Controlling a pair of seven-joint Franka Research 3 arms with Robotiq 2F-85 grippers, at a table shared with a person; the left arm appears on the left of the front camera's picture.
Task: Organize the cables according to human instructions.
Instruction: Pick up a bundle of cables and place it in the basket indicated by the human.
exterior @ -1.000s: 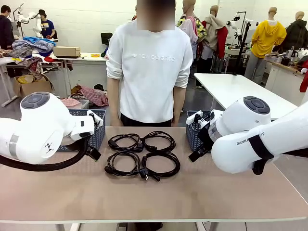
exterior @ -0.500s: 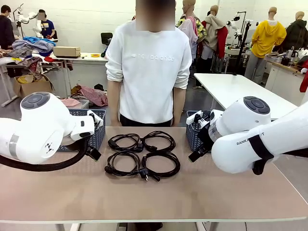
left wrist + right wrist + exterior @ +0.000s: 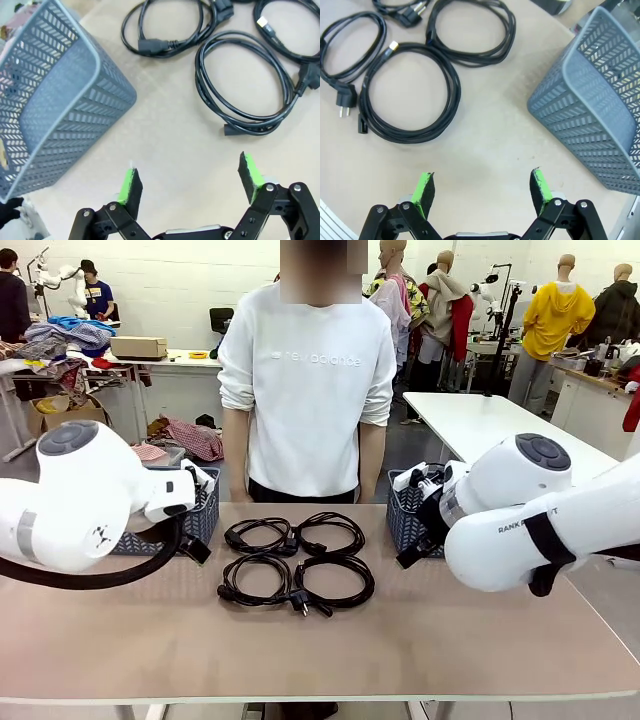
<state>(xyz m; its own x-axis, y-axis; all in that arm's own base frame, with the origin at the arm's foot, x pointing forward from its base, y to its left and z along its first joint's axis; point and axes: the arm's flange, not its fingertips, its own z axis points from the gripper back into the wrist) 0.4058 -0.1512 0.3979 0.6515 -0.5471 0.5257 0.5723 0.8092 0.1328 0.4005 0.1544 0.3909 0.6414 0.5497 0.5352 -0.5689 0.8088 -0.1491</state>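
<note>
Left gripper [image 3: 189, 171] and right gripper [image 3: 481, 180], both gaping empty, near four cables [image 3: 292, 576].

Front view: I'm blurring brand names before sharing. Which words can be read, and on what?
"new balance": faint, on the white sweatshirt.
"RANK": on the right arm, rest hidden by a black strap.
Small mark on the left arm: too small to read.

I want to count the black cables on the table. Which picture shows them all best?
The front view: all four cables lie whole on the table, coiled, two by two. The left wrist view has one whole coil and cut-off pieces of others. The right wrist view also has one whole coil and parts of others.
</note>
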